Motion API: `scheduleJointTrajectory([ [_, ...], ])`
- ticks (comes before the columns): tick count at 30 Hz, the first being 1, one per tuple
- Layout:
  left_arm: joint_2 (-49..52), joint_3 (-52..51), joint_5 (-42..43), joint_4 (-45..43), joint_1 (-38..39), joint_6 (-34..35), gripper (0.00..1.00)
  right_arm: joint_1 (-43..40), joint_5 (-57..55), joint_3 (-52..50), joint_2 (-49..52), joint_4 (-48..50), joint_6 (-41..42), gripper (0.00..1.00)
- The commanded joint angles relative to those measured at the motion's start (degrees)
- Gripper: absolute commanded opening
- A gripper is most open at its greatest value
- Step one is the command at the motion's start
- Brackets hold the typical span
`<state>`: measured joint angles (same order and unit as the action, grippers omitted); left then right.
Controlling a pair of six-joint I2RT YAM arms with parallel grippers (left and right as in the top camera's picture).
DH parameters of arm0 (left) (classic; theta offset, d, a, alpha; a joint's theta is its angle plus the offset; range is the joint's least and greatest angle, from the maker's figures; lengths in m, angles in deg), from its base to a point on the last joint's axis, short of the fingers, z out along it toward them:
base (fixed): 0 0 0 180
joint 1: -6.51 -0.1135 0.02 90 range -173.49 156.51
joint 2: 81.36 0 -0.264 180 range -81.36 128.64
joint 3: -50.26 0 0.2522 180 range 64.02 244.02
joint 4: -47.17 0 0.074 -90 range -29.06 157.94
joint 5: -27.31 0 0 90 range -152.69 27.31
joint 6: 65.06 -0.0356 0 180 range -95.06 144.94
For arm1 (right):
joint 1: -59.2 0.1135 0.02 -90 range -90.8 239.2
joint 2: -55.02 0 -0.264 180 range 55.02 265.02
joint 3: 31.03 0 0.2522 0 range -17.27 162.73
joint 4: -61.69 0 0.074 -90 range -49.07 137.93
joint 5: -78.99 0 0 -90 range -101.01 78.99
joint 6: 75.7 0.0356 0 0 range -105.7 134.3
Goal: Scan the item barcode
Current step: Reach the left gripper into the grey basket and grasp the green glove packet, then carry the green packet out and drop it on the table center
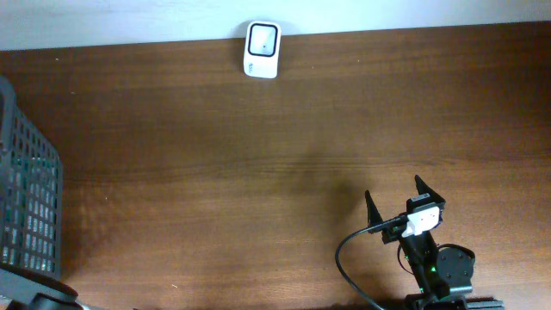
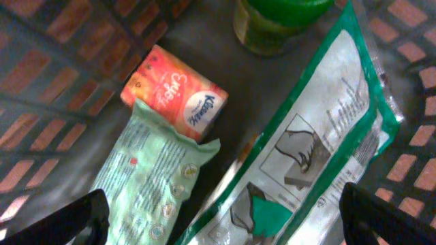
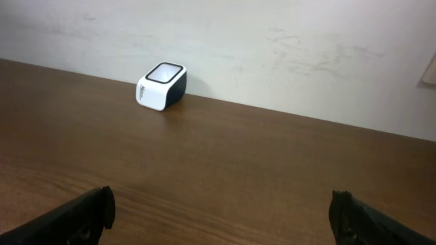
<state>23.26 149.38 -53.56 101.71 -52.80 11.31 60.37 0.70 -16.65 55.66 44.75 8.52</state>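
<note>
The items lie in a dark mesh basket (image 2: 41, 75). They are an orange tissue pack (image 2: 174, 92), a pale green wipes pack (image 2: 153, 180), a white-and-green bag (image 2: 320, 150) and a green jar (image 2: 279, 24). My left gripper (image 2: 221, 218) hangs open just above the wipes pack and the bag, holding nothing. A barcode shows on the white-and-green bag. The white scanner (image 1: 261, 50) stands at the table's far edge, also seen as the scanner (image 3: 161, 86) in the right wrist view. My right gripper (image 1: 399, 196) is open and empty over the near right of the table, and it points toward the scanner.
The basket (image 1: 26, 207) stands at the table's left edge. A black cable (image 1: 344, 258) loops beside the right arm's base. A pale wall (image 3: 272, 47) rises behind the scanner. Brown wood table (image 1: 258, 164) stretches between basket and right arm.
</note>
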Motion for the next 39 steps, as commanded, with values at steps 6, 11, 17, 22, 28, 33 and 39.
scheduleJointTrajectory([
  [6,7.23,-1.11,4.24,-1.53,1.88,-5.75,0.94,0.42,0.70,-0.31,-0.44,-0.26,0.42,0.99],
  [11,10.88,-1.11,4.20,-1.05,5.22,-5.75,0.71,0.42,0.70,-0.31,-0.44,-0.26,0.42,0.98],
  [17,10.64,-1.05,4.17,-0.52,6.05,-5.73,0.06,0.42,0.70,-0.31,-0.44,-0.28,0.44,0.98],
  [22,5.70,3.02,3.96,0.63,6.05,-5.09,0.00,0.42,0.70,-0.31,-0.44,-0.26,0.42,0.98],
  [28,-5.60,9.31,4.00,-1.31,6.05,0.28,0.00,0.42,0.70,-0.31,-0.44,-0.28,0.44,0.98],
  [33,-17.05,10.16,4.24,-8.72,6.05,14.80,0.00,0.42,0.70,-0.31,-0.44,-0.26,0.44,0.98],
  [39,-28.59,10.16,12.59,-8.94,12.00,31.71,0.00,0.42,0.70,-0.31,-0.44,-0.26,0.44,0.98],
])
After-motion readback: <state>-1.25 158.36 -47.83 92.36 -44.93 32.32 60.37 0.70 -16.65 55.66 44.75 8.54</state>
